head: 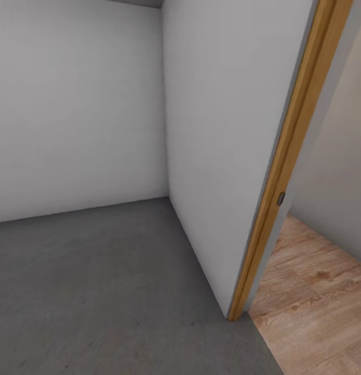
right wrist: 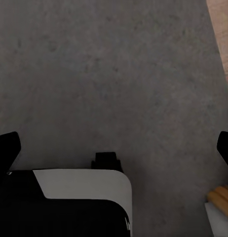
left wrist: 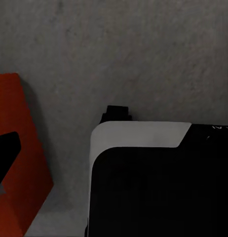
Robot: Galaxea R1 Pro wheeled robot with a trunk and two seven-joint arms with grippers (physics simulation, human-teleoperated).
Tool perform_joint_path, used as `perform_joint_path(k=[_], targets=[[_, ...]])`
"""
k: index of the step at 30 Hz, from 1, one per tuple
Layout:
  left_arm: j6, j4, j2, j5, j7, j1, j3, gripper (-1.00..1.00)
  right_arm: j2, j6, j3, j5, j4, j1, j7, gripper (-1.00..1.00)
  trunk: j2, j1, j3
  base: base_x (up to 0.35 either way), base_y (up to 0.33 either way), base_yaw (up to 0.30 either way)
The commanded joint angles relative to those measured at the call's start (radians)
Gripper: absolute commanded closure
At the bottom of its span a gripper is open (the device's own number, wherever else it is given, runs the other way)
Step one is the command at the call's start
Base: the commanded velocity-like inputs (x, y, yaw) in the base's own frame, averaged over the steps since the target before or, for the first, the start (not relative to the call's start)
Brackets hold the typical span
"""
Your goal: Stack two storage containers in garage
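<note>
The robot stands on the grey concrete floor (head: 97, 291) of the garage, facing a bare white corner, with a wood-framed doorway (head: 284, 172) at its right opening onto light wood planks (head: 315, 291).

In the left wrist view a red-orange container (left wrist: 22, 163) sits at the frame's edge over the concrete, beside the robot's black-and-white base (left wrist: 158, 177). A dark fingertip (left wrist: 5, 153) crosses it, but the container stands on the floor beyond the open left hand.

In the right wrist view two dark fingertips (right wrist: 8, 148) stand far apart at opposite edges, so the right hand (right wrist: 116, 148) is wide open and empty.

This looks like the step after setting one container down in the garage. Next the robot needs to go back out through the doorway for the other container.
</note>
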Motion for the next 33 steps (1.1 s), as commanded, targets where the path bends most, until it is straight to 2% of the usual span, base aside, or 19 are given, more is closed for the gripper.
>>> perform_joint_path(k=[1,13,33], targets=[[-0.006,0.004,0.0,0.01,0.0,-0.002,-0.006,-1.0,0.0,-0.005,0.006,-0.005,0.003,-0.001,-0.002,-1.0,-0.001,0.001,-0.001,0.322,0.006,-0.024],[-0.006,0.004,0.0,0.01,0.001,-0.002,-0.005,-1.0,0.0,-0.006,0.006,-0.005,0.003,-0.001,-0.001,-1.0,-0.001,0.001,-0.001,0.321,0.001,-0.049],[-0.006,0.004,0.0,0.01,0.001,-0.002,-0.006,-1.0,-0.001,-0.006,0.006,-0.005,0.004,-0.001,-0.001,-1.0,-0.001,0.001,0.01,0.011,0.0,-0.29]])
